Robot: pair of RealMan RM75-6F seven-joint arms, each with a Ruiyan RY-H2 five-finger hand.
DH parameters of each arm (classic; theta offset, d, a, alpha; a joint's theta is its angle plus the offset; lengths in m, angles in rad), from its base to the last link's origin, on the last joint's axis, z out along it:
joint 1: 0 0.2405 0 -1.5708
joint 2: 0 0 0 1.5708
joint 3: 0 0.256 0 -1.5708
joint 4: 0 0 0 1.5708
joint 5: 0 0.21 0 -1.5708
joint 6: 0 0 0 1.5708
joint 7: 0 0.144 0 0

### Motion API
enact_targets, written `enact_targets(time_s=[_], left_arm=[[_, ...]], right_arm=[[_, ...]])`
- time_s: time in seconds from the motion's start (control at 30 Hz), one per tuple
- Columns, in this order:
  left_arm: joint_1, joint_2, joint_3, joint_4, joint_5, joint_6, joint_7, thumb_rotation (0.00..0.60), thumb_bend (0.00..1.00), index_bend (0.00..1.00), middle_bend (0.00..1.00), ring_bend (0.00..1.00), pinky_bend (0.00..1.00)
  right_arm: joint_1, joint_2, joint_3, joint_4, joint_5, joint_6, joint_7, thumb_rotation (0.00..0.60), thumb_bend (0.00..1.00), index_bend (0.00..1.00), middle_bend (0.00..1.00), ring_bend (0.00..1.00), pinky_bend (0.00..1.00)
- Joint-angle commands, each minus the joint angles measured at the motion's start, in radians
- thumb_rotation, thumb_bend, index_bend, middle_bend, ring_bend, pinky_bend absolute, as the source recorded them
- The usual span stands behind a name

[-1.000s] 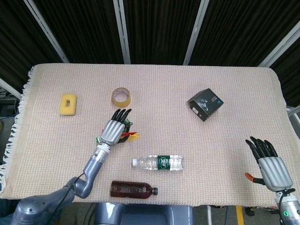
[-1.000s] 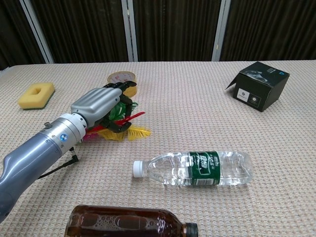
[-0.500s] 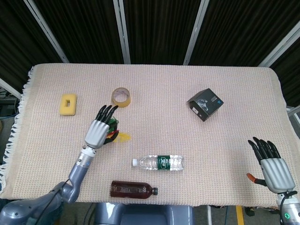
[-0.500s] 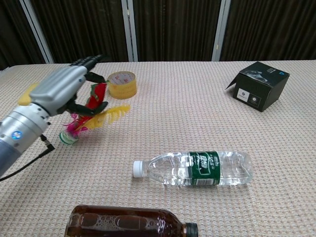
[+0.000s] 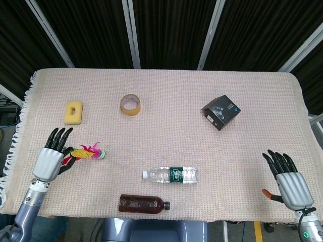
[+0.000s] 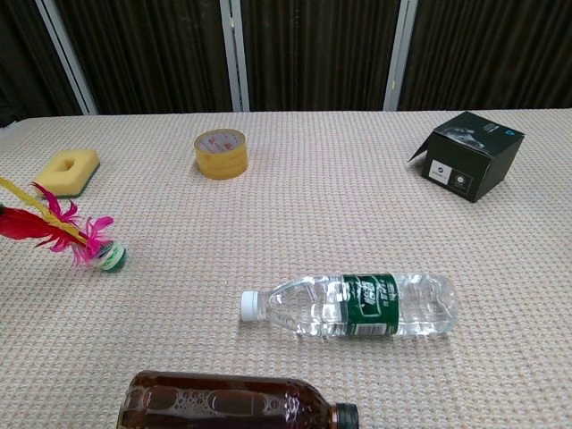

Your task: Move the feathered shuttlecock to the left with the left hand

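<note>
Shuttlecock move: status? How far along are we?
Mostly done. The feathered shuttlecock now lies near the table's left edge, below the yellow sponge and well left of the tape roll. In hand: the left hand appears to still hold its feather tips. Left: let go and pull back. The right hand idles open at the right edge.

Silver-backed hand point(image 5: 49, 160), black fingers point(image 5: 56, 135)

On the beige woven worktop point(image 5: 166, 101), the silver left hand point(image 5: 50, 157) holds the feather end of the red, yellow and pink feathered shuttlecock point(image 5: 88, 153) near the left edge. The silver right hand point(image 5: 290, 179) hovers, fingers spread, at the front right corner.
</note>
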State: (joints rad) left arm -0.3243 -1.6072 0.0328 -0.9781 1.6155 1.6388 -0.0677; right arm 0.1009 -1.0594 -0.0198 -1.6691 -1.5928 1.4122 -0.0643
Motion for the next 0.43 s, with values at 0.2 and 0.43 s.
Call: enact_targets(time_s=[0.2,0.43], left_arm=[[0.07,0.069,-0.047,-0.111,0.02,0.171,-0.065,0.6,0.15,0.0,0.0,0.0,0.0],[0.177,0.168,-0.031,-0.253,-0.007,0.235,0.05,0.6,0.15,0.0,0.0,0.0,0.0]], right_arm=[[0.008,-0.009,0.0,-0.005,0.007,-0.018,-0.024,0.6,0.1,0.0,0.0,0.0,0.0],[-0.002,-0.007,-0.001,-0.005,-0.012,0.011,-0.024,0.6,0.1,0.0,0.0,0.0,0.0]])
